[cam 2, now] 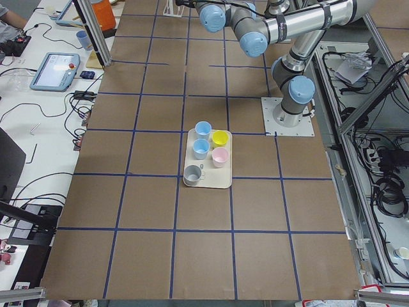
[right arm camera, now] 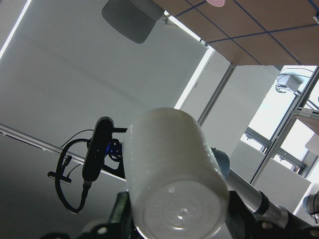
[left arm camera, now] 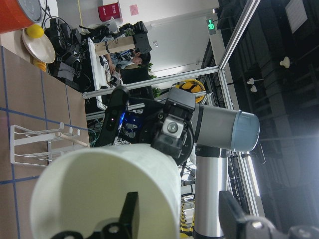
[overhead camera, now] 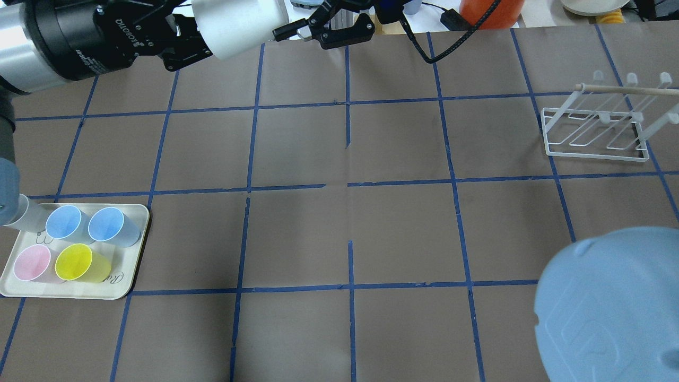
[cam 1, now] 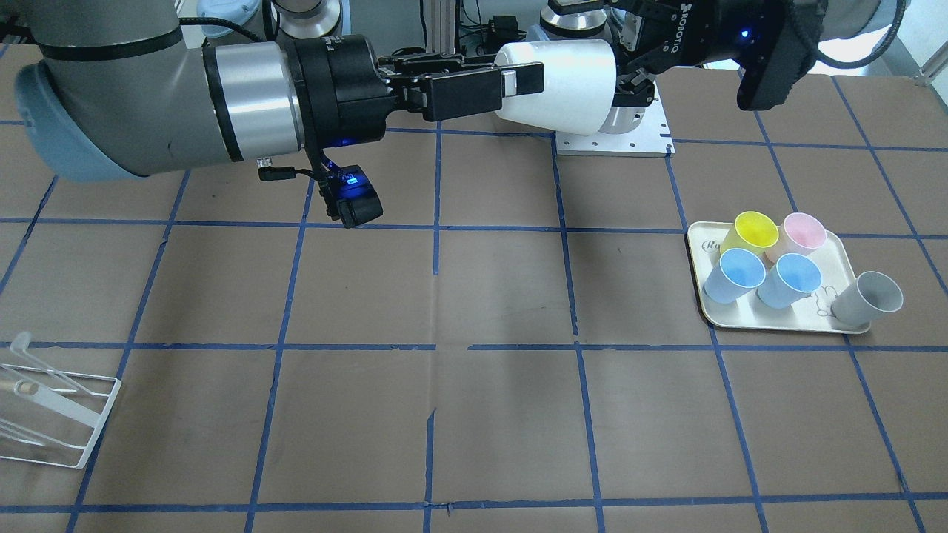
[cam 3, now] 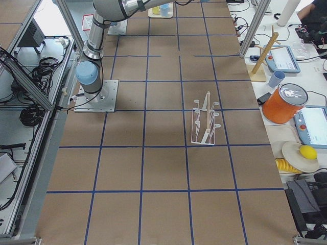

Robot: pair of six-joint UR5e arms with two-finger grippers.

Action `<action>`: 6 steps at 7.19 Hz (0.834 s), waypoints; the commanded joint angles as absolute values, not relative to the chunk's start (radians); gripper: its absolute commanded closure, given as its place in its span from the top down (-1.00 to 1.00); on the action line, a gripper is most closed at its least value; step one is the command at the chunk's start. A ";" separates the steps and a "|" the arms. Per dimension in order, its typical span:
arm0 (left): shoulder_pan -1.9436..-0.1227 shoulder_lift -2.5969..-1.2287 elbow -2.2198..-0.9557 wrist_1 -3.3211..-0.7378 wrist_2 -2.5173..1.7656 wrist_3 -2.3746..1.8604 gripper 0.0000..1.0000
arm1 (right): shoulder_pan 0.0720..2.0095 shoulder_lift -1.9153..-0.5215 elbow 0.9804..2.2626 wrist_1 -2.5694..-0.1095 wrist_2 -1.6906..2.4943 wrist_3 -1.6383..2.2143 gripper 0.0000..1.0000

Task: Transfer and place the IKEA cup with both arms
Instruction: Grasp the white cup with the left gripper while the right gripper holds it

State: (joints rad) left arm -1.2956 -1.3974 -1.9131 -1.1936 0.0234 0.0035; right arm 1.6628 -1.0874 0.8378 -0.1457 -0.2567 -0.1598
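The white IKEA cup [cam 1: 563, 85] hangs on its side in the air over the table's robot side, between both grippers. My right gripper [cam 1: 518, 81] is shut on its narrow base end, and in the right wrist view its fingers press both sides of the cup [right arm camera: 172, 164]. My left gripper [cam 1: 635, 80] is at the wide rim end. In the left wrist view its fingers stand apart: one lies across the cup [left arm camera: 99, 189], the other is clear of the wall. In the overhead view the cup [overhead camera: 238, 24] lies between the left gripper [overhead camera: 193, 42] and the right gripper [overhead camera: 289, 29].
A cream tray [cam 1: 770, 320] on my left side holds two blue cups, a yellow cup [cam 1: 752, 233], a pale pink cup [cam 1: 801, 233] and a grey cup [cam 1: 866, 300] at its end. A white wire rack [overhead camera: 594, 132] stands on my right side.
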 commanded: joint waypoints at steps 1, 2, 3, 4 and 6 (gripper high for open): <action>-1.296 -1.401 -1.913 -1.172 0.029 0.003 -1.00 | 1.663 -1.088 0.839 -0.144 -0.256 -0.160 -0.04; -1.295 -1.399 -1.913 -1.170 0.029 0.005 -1.00 | 1.663 -1.088 0.839 -0.144 -0.256 -0.160 0.08; -1.295 -1.397 -1.913 -1.170 0.029 0.003 -1.00 | 1.663 -1.086 0.841 -0.144 -0.255 -0.156 0.70; -1.295 -1.397 -1.913 -1.172 0.029 0.003 -1.00 | 1.661 -1.086 0.841 -0.146 -0.256 -0.156 1.00; -1.295 -1.396 -1.911 -1.172 0.029 0.003 -1.00 | 1.640 -1.086 0.832 -0.146 -0.267 -0.152 1.00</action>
State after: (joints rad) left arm -1.2947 -1.3960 -1.9119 -1.1718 0.0291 0.0031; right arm 1.6520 -1.0862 0.8382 -0.1455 -0.2594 -0.1541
